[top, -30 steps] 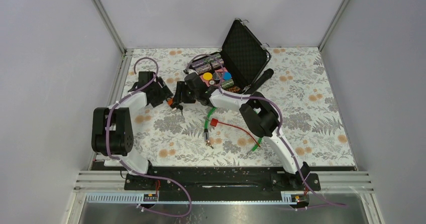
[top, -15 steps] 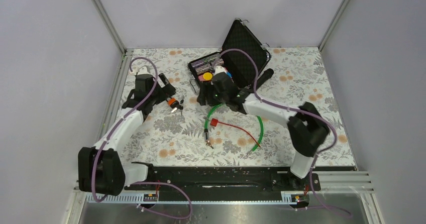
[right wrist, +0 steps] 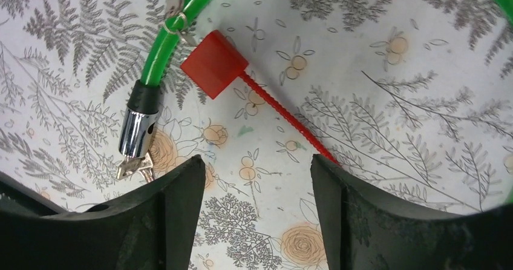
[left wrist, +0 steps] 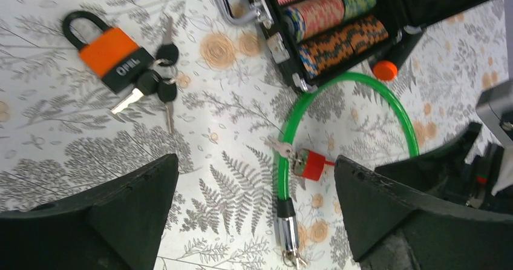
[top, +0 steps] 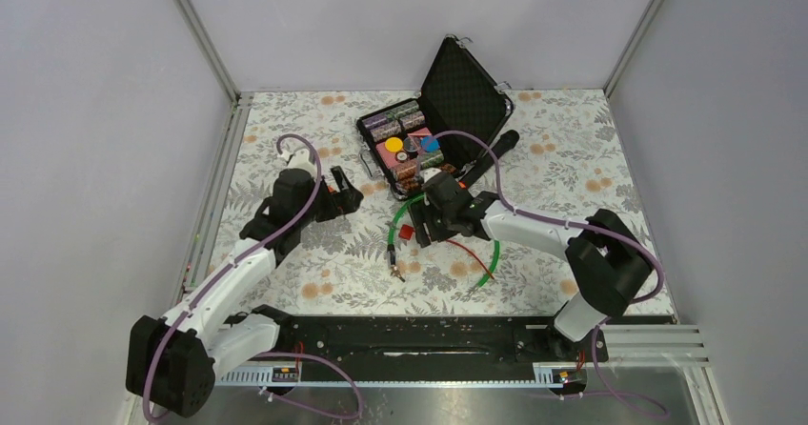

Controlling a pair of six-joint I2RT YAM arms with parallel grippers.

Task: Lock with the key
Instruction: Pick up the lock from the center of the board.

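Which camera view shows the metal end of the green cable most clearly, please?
The right wrist view: the metal end is close, sharp and fully in frame. The left wrist view shows it smaller, near the bottom edge; the top external view shows only a tiny sliver.

Floral table [top: 591,244]: orange padlock [left wrist: 112,52], green cable loop [right wrist: 158,47], red tag [right wrist: 213,64], black case [top: 467,101], seemingly a key [left wrist: 279,147].

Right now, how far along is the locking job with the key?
Nothing looks done yet. The key lies at the chrome end of the green cable, untouched. In hand: the right fingers hover open above the cable; the left fingers are open, empty. Left: grip the key, turn it.
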